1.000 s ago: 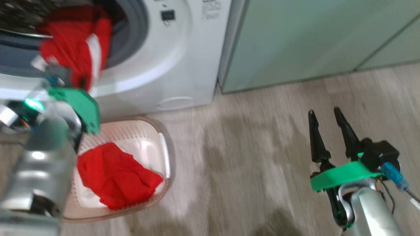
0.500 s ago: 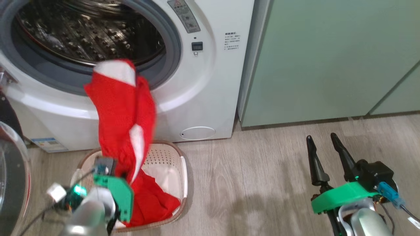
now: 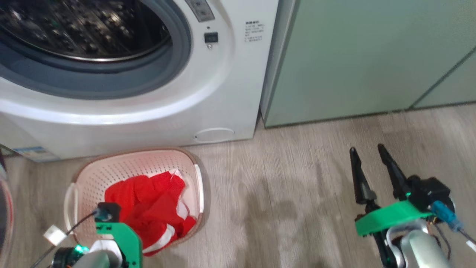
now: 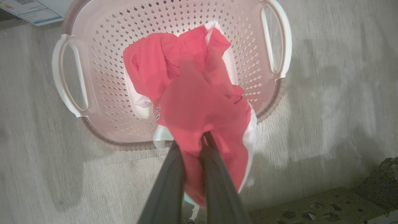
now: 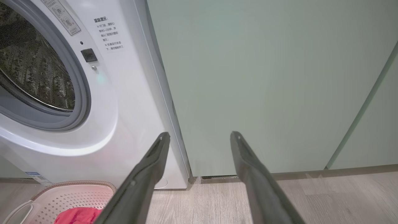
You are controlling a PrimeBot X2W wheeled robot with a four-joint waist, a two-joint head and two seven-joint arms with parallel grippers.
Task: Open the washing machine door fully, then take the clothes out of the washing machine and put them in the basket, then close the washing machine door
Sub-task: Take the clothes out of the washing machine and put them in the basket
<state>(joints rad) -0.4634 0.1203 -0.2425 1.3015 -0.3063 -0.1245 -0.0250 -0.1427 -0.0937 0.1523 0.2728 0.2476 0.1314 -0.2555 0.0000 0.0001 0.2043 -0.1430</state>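
Step in hand: the clothes [image 4: 199, 102] are being lowered into the basket [image 4: 174, 40]; release is judged not yet made.
Left gripper [image 4: 194, 146]: clamped on a fold of the red fabric, as seen in the left wrist view, with both dark fingers pinching the cloth above the basket's near rim.
Right gripper [image 3: 368, 163]: fingers held apart, nothing between them, parked over bare floor [image 3: 297, 178] well apart from the basket.
Clothes: mostly bunched inside the basket in the head view; in the left wrist view one lobe with white trim appears to hang past the near rim.
Basket: set on the floor just before the washer [image 3: 223, 93], slightly to the robot's left.
Washer: mouth open, drum [image 3: 74, 29] seen without any red cloth in the visible part; the upper drum is cut off by the frame.
Door [image 3: 4, 216]: only a sliver of curved clear edge is caught at the far left of the head view; how far it is swung cannot be told.
Doing it well: the grip should be carried toward the basket's middle before the fingers are parted, so the overhanging lobe is drawn inside. A low release is advised, since light cloth may cling to the fingers.
In the way: nothing is seen between gripper and basket.
Surroundings: pale green cabinets [image 5: 264, 77] stand right of the washer.
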